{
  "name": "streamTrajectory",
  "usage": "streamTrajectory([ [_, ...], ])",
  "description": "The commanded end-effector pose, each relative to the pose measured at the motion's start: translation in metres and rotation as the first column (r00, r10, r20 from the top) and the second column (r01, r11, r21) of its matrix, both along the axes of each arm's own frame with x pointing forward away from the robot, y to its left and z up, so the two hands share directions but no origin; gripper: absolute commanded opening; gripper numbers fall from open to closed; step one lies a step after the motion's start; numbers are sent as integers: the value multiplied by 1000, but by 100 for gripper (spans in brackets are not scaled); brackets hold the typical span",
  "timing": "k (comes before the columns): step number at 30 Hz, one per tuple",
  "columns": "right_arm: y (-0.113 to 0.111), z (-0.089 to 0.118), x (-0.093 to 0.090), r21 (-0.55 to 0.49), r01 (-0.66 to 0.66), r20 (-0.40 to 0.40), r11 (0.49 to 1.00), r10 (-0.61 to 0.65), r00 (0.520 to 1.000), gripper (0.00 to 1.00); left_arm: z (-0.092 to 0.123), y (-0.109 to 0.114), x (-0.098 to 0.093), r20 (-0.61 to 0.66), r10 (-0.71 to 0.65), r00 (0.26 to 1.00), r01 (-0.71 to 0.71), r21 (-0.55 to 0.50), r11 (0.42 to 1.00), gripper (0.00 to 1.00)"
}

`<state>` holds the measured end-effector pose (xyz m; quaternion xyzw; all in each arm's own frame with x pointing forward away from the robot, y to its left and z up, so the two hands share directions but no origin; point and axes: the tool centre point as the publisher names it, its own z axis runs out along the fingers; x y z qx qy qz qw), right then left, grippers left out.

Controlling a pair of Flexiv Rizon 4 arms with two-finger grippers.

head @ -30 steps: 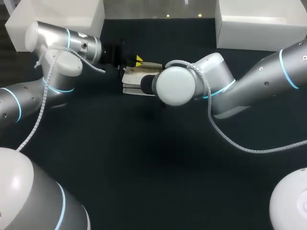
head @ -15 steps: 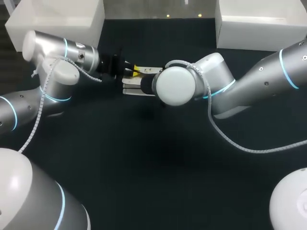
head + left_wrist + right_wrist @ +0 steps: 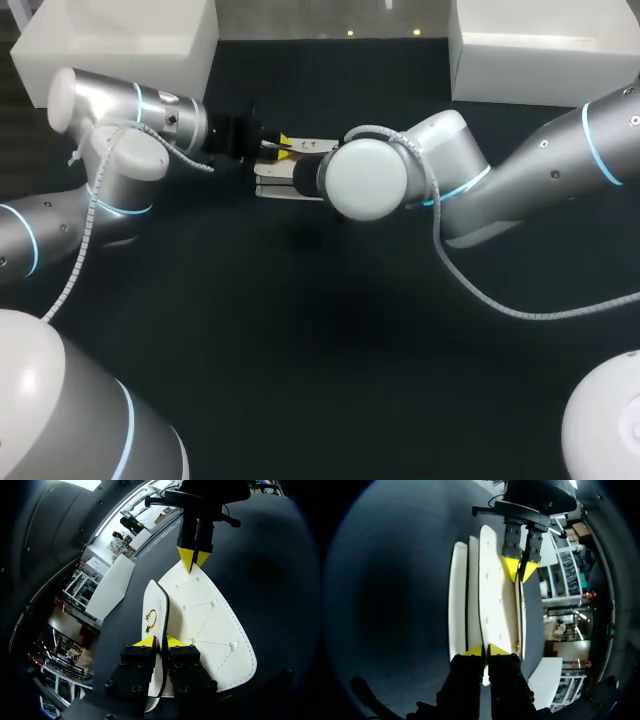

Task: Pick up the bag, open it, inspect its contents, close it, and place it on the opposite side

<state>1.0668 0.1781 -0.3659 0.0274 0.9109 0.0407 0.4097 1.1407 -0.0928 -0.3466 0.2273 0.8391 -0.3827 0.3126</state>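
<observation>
left wrist view, white bag (image 3: 210, 625) pinched at opposite ends by left gripper (image 3: 160, 641) and right gripper (image 3: 194, 562)

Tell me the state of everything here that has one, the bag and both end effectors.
bag: gripped at two opposite ends; cannot tell whether it is open or closed.
left end effector: shut on one thin edge of the bag.
right end effector: shut on the bag's opposite end.

Right jaws, left jaws clamp white bag (image 3: 492, 605), opposite ends.
</observation>
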Motion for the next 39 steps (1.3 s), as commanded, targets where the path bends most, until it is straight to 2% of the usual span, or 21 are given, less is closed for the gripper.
streamTrajectory([
  [1,1,-2,0,1,0,5,1000,0,1000,0,5,0,-3,14,-17,1000,18,-8,1000,29],
  [3,1,-2,0,1,0,5,1000,0,1000,0,8,-2,-4,16,-26,1000,26,-8,1000,18],
  [4,1,-2,0,1,0,5,1000,0,1000,0,8,-3,-4,21,-31,999,31,-4,1000,7],
  [5,1,-2,0,1,0,5,1000,0,1000,0,9,-4,-4,21,-35,999,35,2,999,0],
  [10,1,-2,0,1,0,5,1000,0,1000,0,5,-5,-6,27,-53,998,53,28,998,0],
  [18,1,-2,0,1,0,5,1000,0,1000,0,-8,8,-5,9,-69,998,69,62,996,0],
  [30,1,-2,0,1,0,5,1000,0,1000,0,-12,-10,4,29,-5,1000,3,82,997,0],
  [39,1,-2,0,1,0,5,1000,0,1000,0,-3,6,2,19,-45,999,44,43,998,0],
])
